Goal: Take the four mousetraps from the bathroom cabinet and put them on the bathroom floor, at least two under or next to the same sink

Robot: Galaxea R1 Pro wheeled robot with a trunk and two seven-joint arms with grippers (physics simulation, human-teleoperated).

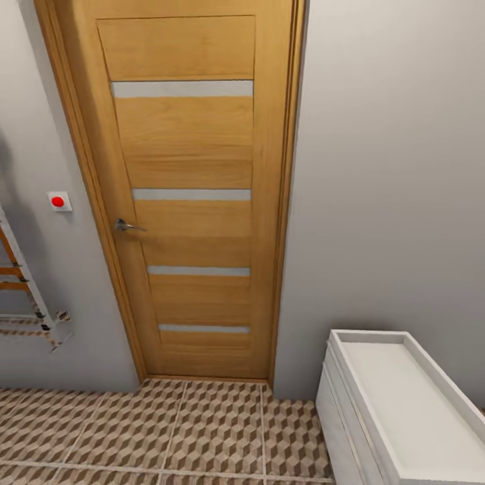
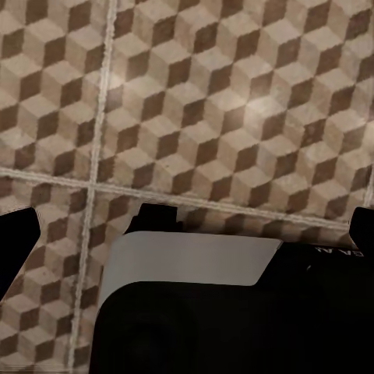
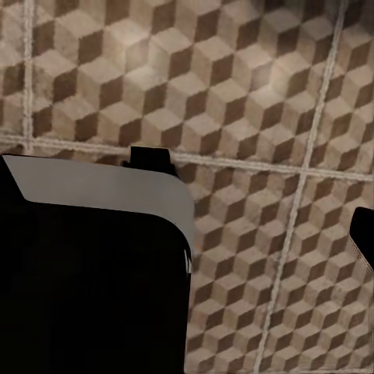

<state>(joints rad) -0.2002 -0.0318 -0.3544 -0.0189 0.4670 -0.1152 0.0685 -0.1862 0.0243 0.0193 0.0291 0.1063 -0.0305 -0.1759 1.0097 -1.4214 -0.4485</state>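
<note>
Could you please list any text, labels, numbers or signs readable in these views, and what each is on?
Pale letters on the robot's black base in the left wrist view: cut off at the frame edge, too blurred to read.
Red round button on a white wall plate beside the door: no wording.

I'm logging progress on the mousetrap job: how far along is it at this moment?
Nothing looks done: no mousetraps lie on the bathroom floor in the head view. Nothing is in hand either: both wrist views look down at bare patterned tiles. The robot faces a closed wooden door beside a white unit. Left: reaching the cabinet, taking all four traps, placing them by a sink.
</note>
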